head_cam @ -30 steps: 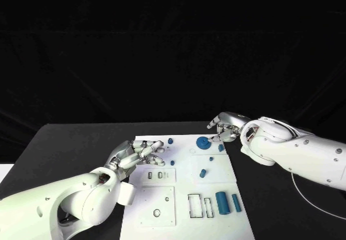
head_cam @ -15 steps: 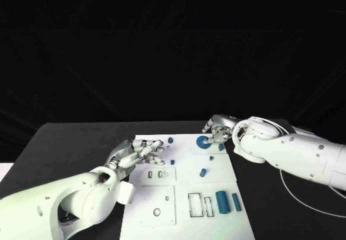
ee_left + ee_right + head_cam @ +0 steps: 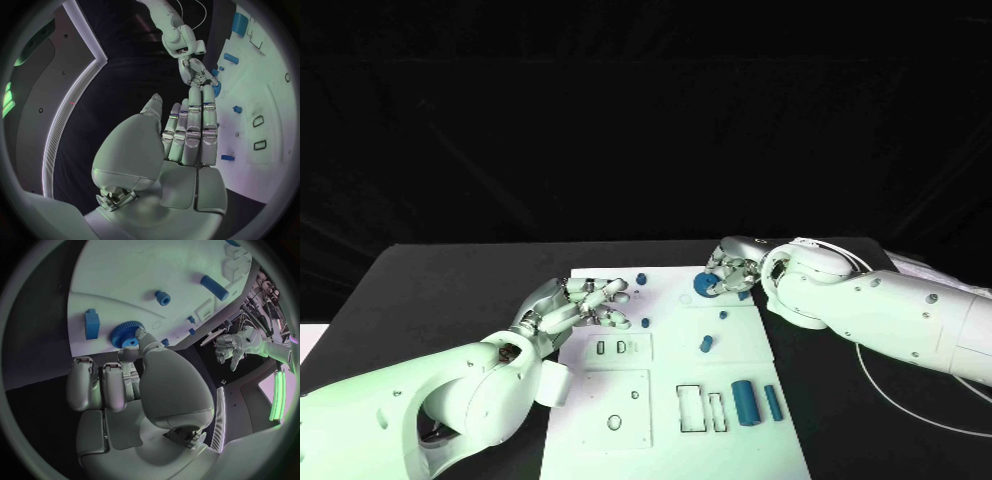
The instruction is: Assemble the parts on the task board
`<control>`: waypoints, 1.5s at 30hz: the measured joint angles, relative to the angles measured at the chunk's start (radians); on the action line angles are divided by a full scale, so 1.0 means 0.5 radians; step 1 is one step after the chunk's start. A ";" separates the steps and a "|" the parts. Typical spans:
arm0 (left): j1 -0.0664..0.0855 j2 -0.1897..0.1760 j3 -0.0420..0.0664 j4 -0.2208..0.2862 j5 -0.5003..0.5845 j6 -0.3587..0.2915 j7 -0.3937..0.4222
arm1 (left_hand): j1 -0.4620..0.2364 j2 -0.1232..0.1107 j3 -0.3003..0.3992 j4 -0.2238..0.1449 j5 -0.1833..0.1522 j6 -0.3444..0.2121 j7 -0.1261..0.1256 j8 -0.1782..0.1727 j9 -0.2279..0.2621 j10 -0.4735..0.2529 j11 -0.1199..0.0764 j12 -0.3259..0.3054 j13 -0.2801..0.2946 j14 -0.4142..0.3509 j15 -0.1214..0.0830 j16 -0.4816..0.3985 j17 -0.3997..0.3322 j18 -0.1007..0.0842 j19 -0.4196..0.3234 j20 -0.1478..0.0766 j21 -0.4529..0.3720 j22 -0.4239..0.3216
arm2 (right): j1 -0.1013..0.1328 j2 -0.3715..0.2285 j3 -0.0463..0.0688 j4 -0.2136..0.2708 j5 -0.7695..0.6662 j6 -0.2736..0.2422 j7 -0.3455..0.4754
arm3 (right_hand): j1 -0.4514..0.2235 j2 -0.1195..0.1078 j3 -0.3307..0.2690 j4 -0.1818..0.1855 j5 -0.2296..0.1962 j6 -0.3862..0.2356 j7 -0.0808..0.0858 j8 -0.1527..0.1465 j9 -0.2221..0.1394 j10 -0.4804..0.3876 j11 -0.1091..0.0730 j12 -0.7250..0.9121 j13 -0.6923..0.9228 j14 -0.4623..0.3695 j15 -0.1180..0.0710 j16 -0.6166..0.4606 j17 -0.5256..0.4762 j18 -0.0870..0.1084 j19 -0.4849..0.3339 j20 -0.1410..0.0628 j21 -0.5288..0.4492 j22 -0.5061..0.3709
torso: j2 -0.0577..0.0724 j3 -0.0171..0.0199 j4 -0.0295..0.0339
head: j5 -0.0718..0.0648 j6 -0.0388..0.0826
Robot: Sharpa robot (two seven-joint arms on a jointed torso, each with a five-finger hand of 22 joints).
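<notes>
The white task board [image 3: 668,385] lies in the middle of the black table. A blue gear [image 3: 705,285] sits at its far right corner. My right hand [image 3: 737,268] is bent over it, and the thumb and one fingertip reach about the gear's [image 3: 125,333] rim while the other fingers [image 3: 94,382] stay curled. My left hand [image 3: 577,304] hovers over the board's left edge, fingers [image 3: 189,131] straight and side by side, holding nothing. Across the board [image 3: 272,120] the left wrist view shows the right hand [image 3: 196,75] at the gear [image 3: 216,90].
Loose blue parts lie on the board: a small peg [image 3: 642,279], a piece [image 3: 646,324] by my left fingertips, a short pin [image 3: 707,343], two cylinders [image 3: 743,402] near the front right. A blue block [image 3: 92,323] and a spool [image 3: 163,297] lie beside the gear.
My right hand has slid left and in over the blue gear, its forearm swinging round with it. The gear and the left hand have stayed put.
</notes>
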 measured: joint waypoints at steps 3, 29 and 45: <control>0.000 0.000 0.000 -0.001 0.000 0.001 0.000 | 0.000 0.000 0.000 0.000 0.000 0.000 0.000 0.000 0.000 0.000 0.000 0.000 0.000 0.000 0.000 0.000 0.000 0.000 0.000 0.000 0.000 0.000 | 0.000 0.007 0.002 -0.006 -0.012 0.005 0.000 | 0.000 0.000 0.000 0.000 0.000 0.007 -0.006 0.000 0.002 0.014 -0.001 0.027 0.029 0.000 0.000 0.000 0.007 0.000 0.014 0.000 0.008 0.005 | 0.000 0.0002 0.000 | 0.000 -0.004; 0.000 -0.003 0.000 -0.015 0.000 0.004 -0.002 | 0.000 0.000 0.000 0.000 0.000 0.000 0.000 0.000 0.000 0.000 0.000 0.000 0.000 0.000 0.000 0.000 0.004 0.000 0.000 0.000 0.000 0.000 | -0.020 -0.006 -0.003 0.189 -0.165 -0.172 0.021 | 0.125 0.081 0.257 -0.108 -0.196 0.167 -0.022 0.032 -0.001 0.174 -0.019 0.495 0.552 -0.004 -0.026 0.074 0.073 -0.059 0.107 -0.043 0.091 0.161 | 0.001 0.0019 0.001 | 0.002 -0.008; 0.000 -0.055 0.000 -0.105 0.005 0.009 0.007 | 0.000 0.000 0.000 0.000 0.000 0.000 0.000 0.000 0.000 0.000 0.000 0.000 0.001 0.000 0.000 0.000 0.007 0.000 0.000 0.000 0.000 0.001 | 0.000 0.241 -0.004 0.221 -0.179 -0.275 0.009 | 0.085 0.120 0.267 -0.098 -0.188 0.167 -0.022 0.032 -0.002 0.174 -0.019 0.482 0.540 -0.004 -0.025 0.074 0.073 -0.061 0.107 -0.043 0.091 0.161 | 0.003 -0.0021 0.007 | 0.012 -0.004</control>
